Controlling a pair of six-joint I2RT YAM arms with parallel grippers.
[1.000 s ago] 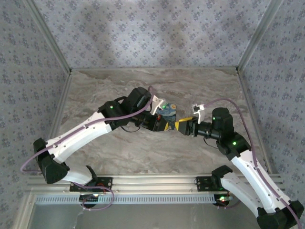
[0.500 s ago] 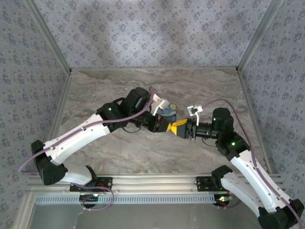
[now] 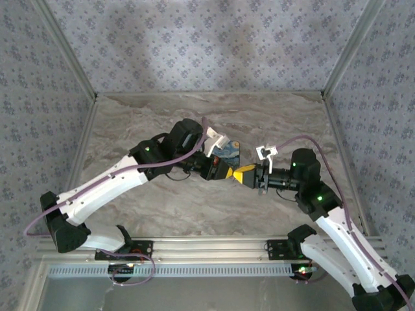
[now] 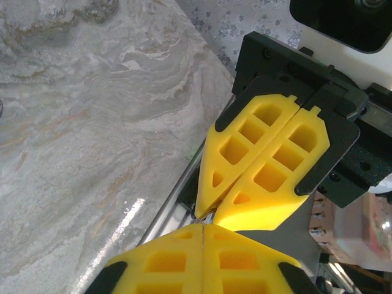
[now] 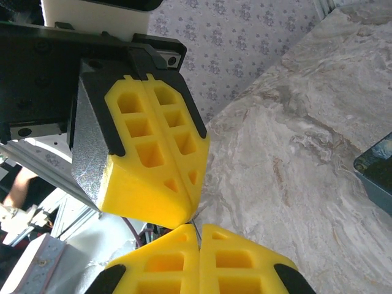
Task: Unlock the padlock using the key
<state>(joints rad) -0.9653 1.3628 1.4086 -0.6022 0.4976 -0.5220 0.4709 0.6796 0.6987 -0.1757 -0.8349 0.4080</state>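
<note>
Tip to tip, the left gripper [image 3: 230, 173] and right gripper [image 3: 242, 173] are pressed shut; unlocking is judged not yet done.

A robot test cell in a laboratory or workshop is indicated, rather than a home. A marble-patterned table [image 3: 162, 207] is spread beneath the left gripper [image 3: 229, 173] and the right gripper [image 3: 240, 175]. Beyond them and to either side it is closed in by flat panels papered with a blue floral print [image 3: 207, 45], which are held between bare aluminium posts [image 3: 343, 58]. Behind the grippers, slotted aluminium rails [image 3: 207, 249] are seen, to which the arm bases are bolted. Purple cables [image 3: 305, 136] are run along the white arms [image 3: 110, 181].
</note>
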